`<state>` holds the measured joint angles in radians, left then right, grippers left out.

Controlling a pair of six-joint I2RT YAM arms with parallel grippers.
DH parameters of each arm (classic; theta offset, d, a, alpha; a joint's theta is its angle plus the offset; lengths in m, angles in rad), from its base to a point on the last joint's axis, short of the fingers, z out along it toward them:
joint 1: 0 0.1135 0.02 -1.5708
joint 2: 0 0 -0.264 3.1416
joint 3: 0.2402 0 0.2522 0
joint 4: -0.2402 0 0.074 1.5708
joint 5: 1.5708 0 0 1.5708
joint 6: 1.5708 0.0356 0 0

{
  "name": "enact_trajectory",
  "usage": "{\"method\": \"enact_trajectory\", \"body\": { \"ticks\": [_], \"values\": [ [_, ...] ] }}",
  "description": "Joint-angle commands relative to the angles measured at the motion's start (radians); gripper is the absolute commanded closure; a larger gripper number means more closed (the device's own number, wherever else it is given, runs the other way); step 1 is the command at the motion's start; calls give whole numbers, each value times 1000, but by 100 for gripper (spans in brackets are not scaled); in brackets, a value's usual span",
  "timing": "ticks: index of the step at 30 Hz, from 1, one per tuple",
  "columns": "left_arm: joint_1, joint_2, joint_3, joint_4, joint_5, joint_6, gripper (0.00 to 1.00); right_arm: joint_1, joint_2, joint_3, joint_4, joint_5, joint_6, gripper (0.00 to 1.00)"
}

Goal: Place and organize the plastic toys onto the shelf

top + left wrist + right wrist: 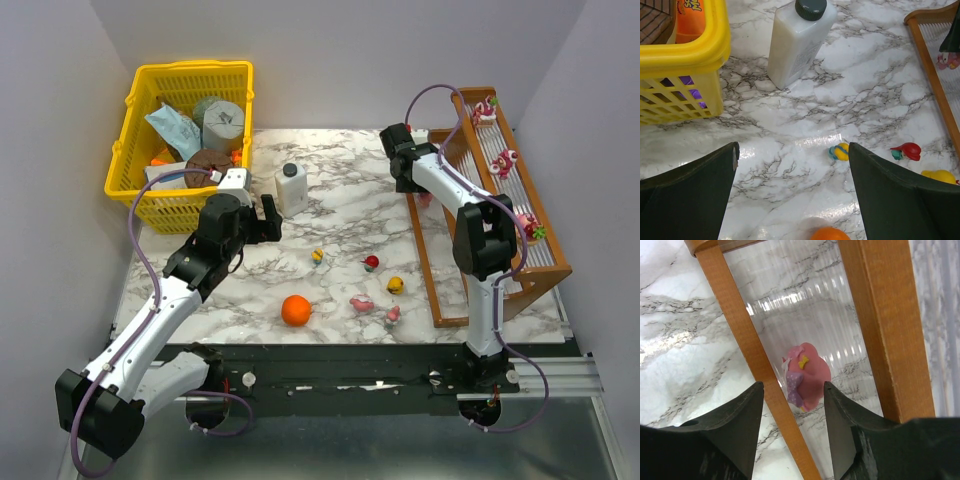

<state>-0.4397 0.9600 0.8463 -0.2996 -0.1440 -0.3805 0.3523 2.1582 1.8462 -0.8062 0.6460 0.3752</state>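
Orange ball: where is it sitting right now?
In the top view the orange ball lies on the marble table near its front edge, just left of a pink toy.

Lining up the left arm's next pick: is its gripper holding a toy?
No, the left gripper is wide open, and the nearest yellow-and-blue toy lies loose on the marble table.

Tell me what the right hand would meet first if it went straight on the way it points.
Probably the pink toy lying on the shelf, centred just ahead of the right hand; depth is unclear.
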Motion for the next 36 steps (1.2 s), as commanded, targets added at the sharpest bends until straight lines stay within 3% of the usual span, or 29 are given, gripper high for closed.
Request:
{"method": "enact_trajectory", "body": {
  "ticks": [1, 11, 26, 36],
  "values": [
    [7, -1, -10, 14, 7, 15, 1, -7, 20, 10, -22, 47, 22, 41],
    [7, -4, -12, 16, 9, 12, 1, -7, -30, -2, 28, 24, -25, 41],
    [12, -18, -13, 17, 11, 8, 1, 91, -238, -177, 219, -121, -197, 27],
    [13, -38, -19, 14, 14, -3, 1, 209, -386, -283, 236, -434, -312, 23]
  ]
}}
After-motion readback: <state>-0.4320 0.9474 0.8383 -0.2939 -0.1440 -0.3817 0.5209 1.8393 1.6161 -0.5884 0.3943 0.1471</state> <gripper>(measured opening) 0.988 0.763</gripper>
